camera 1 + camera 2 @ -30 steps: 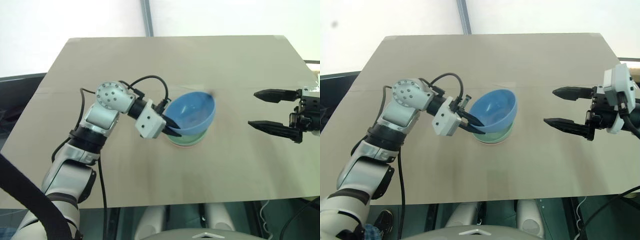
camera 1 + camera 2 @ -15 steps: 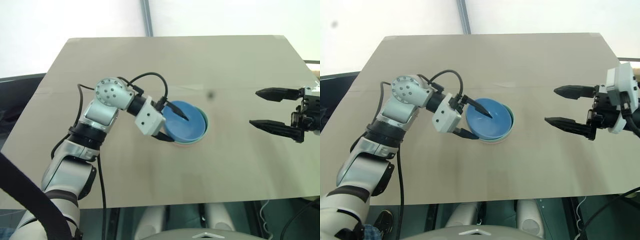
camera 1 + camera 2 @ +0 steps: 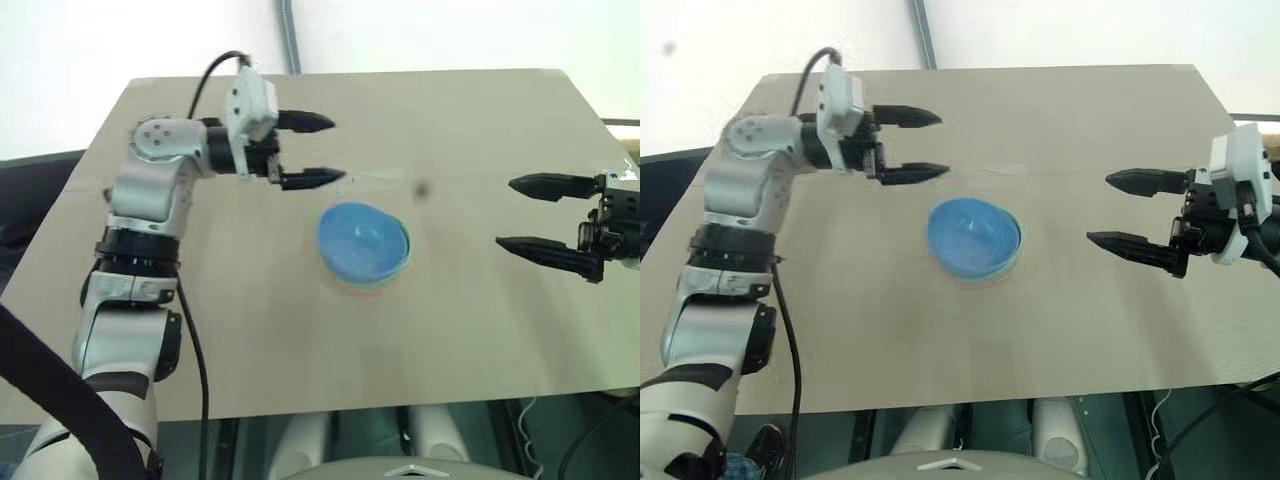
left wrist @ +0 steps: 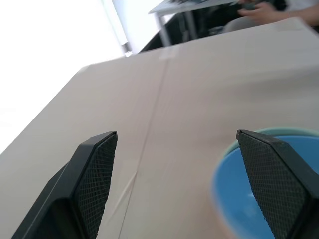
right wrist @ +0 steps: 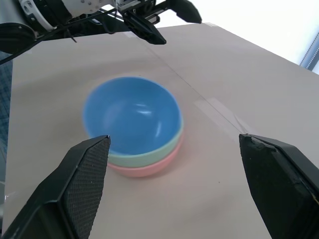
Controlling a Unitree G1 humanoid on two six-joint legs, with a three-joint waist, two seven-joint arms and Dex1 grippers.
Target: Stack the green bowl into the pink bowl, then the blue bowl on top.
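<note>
The blue bowl (image 3: 362,243) sits nested in the green bowl (image 5: 149,155), which rests in the pink bowl (image 5: 145,170); the stack stands upright at the table's middle. My left gripper (image 3: 335,150) hovers open behind and to the left of the stack, clear of it, with nothing between its fingers. In the left wrist view the blue bowl (image 4: 259,189) lies below one finger (image 4: 271,174). My right gripper (image 3: 506,213) hangs open and empty to the right of the stack, well apart from it.
The tan table (image 3: 300,340) has a faint seam running across it behind the bowls. A grey pole (image 3: 290,35) rises past its far edge. The right gripper sits near the table's right edge. A person's hands (image 4: 259,9) show far off at another table.
My left gripper let go of the blue bowl, opened, then rose and drew away to the back left. The bowl dropped from tilted to level in the stack. The right arm stayed still.
</note>
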